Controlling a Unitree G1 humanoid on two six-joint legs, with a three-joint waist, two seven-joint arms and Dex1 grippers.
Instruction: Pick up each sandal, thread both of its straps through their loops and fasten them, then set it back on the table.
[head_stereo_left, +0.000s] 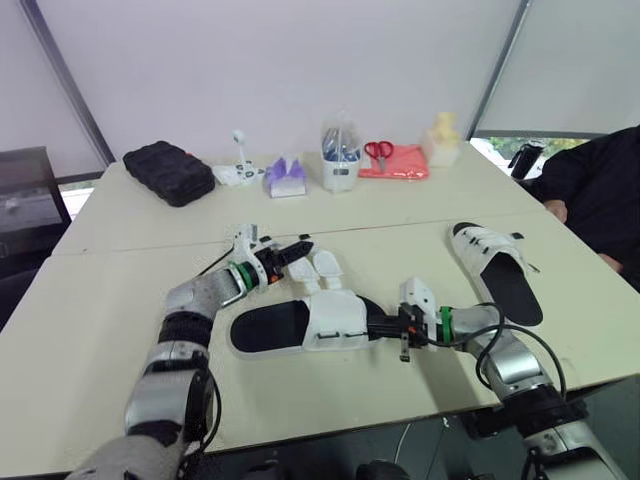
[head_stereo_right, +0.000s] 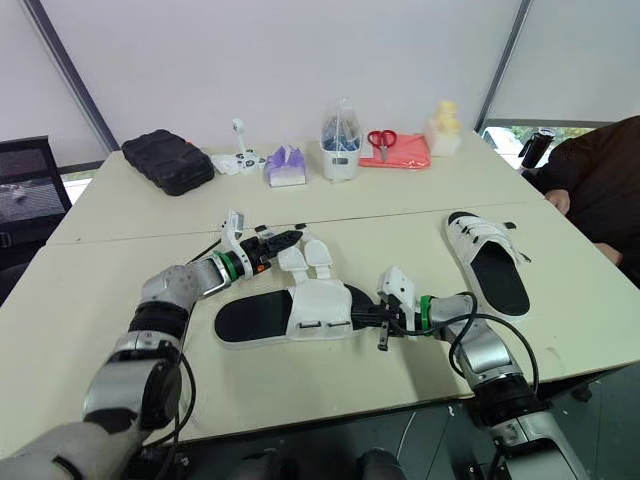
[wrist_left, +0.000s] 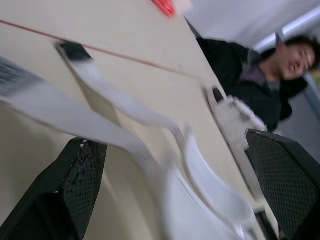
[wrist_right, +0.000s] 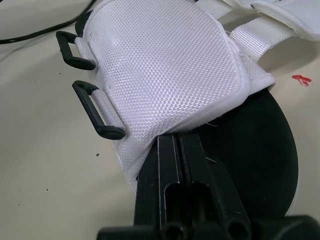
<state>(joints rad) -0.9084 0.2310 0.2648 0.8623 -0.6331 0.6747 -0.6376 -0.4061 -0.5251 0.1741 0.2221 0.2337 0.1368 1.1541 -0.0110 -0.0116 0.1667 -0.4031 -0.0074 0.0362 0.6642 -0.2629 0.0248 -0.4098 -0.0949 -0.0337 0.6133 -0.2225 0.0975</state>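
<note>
Behind the pale desk (head_stereo_left: 100, 300) I see a plain white wall, and a row of small items stands along the far edge, well apart from the work. Near the front edge lies the sandal (head_stereo_left: 275, 330) I am working on, flat on its black sole with the white upper facing up. My right claw (head_stereo_left: 378, 325) is closed tight on one end of it, where the white upper meets the sole. I judge this grip is there to pin the sandal so that it does not slide when a strap is pulled. Both straps (head_stereo_left: 322, 268) lie unfastened on the desk, spread to the far side, while the two black loops (wrist_right: 98, 113) stick out free on the opposite side of the upper. My left claw (head_stereo_left: 300, 248) hovers at the strap ends with its fingers (wrist_left: 80, 185) wide apart and the straps between them, so I think it is placed to catch one strap. The second sandal (head_stereo_left: 497, 268) rests to the right, well apart, near a seated person (head_stereo_left: 600, 190).
</note>
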